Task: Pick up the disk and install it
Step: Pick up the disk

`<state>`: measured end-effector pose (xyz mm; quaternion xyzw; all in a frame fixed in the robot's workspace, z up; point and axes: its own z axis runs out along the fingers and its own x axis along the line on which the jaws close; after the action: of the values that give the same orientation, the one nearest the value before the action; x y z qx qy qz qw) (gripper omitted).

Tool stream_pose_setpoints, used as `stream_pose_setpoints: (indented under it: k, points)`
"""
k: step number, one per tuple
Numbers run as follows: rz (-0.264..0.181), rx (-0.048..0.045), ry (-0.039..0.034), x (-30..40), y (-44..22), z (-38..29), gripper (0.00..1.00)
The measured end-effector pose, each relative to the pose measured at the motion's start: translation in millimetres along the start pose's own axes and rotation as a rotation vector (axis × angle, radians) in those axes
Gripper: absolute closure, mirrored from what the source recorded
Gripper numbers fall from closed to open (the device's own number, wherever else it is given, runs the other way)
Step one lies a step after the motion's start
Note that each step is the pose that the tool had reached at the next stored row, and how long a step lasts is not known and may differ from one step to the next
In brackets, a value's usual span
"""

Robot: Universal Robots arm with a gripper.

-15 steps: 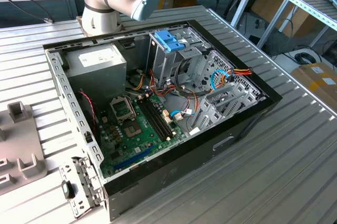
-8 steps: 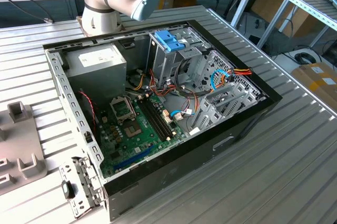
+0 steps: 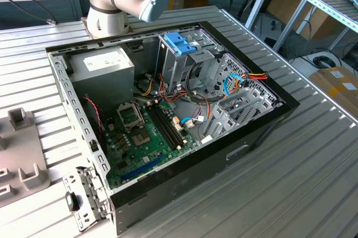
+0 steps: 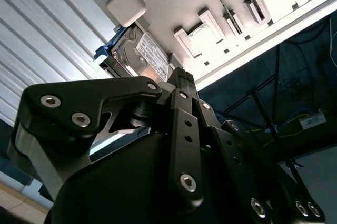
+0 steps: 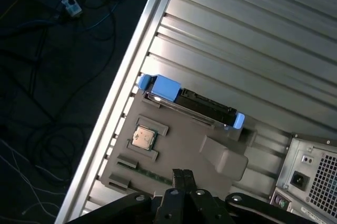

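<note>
The disk [image 5: 192, 105] stands on edge in the grey fixture plate [image 5: 174, 145] on the counter [image 5: 253, 34], beside the computer case [image 5: 310, 176]. My tool [image 5: 182, 172] hovers above it, narrow, fingertips together, holding nothing. I judge the disk rigid, dense and shock-sensitive. Grip its broad metal faces, clear of the blue frame [image 5: 166, 87].
</note>
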<state>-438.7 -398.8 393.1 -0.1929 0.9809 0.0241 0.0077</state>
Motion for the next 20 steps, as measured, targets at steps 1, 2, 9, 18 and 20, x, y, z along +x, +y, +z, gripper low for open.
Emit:
stream_pose_setpoints:
  k: [1,2,9,18,20]
  points:
    - [-0.002,0.0000,0.0001,0.0,0.0,0.0,0.90]
    - [-0.006,-0.0002,0.0002,0.0,0.0,0.0,0.90]
    - [-0.026,-0.0006,0.0012,0.0,0.0,0.0,0.90]
    - [-0.052,-0.0013,0.0024,0.0,0.0,0.0,0.90]
    - [-0.057,-0.0014,0.0026,0.0,0.0,0.0,0.90]
